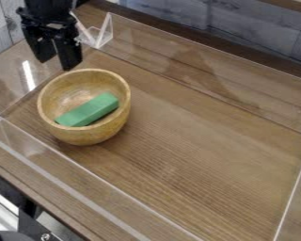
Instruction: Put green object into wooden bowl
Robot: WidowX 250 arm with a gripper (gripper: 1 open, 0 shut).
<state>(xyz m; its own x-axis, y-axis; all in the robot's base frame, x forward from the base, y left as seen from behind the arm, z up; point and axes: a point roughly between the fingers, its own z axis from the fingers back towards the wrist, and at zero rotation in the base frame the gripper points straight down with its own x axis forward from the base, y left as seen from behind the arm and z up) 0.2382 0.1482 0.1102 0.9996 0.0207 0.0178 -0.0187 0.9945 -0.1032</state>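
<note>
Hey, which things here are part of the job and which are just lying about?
Part of the job:
- green block, inside the bowl
- wooden bowl
- gripper, above the bowl's far side

Just lying about:
- dark cables at the table's near left edge

Single high view, angled down, mid-range

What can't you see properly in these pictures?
- Gripper: blurry and dark in the camera view, so its fingertips are hard to tell.
- Wooden bowl: the green object hides part of its bottom.
- Robot arm: cut off by the top edge.
</note>
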